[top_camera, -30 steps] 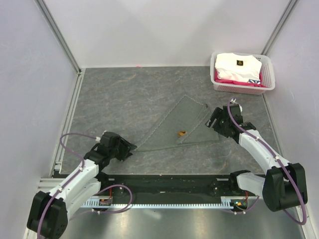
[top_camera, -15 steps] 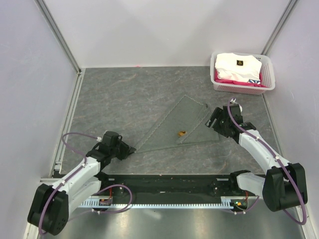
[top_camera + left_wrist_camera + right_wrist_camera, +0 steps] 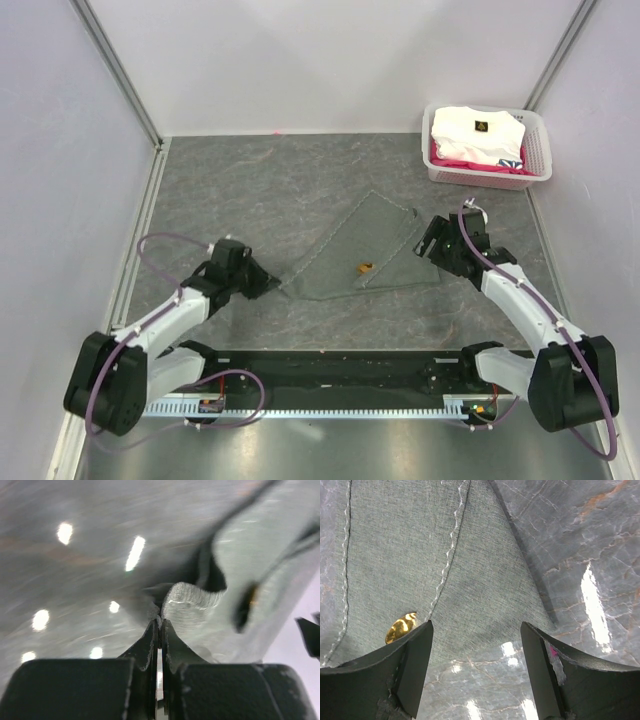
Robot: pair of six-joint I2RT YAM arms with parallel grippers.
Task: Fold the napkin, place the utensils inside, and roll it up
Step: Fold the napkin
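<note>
Left hand is clamped on the near-left corner of the folded napkin. The spoon peeks from its layers. Right hand hangs wide over the right corner. Rolling seems to be starting, so next carry the pinched corner rightward over the spoon.

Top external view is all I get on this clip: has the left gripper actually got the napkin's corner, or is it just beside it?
Observer: The left wrist view shows the left gripper shut, with the napkin corner pinched and bunched at its tips.
Operator: Is the right gripper holding anything?
Observer: No. The right wrist view shows the right gripper open, jaws spread above the napkin's edge, gripping nothing.
Operator: How much of the spoon is covered?
Observer: In the right wrist view only a small gold part of the spoon shows past a stitched fold; the rest is hidden.
</note>
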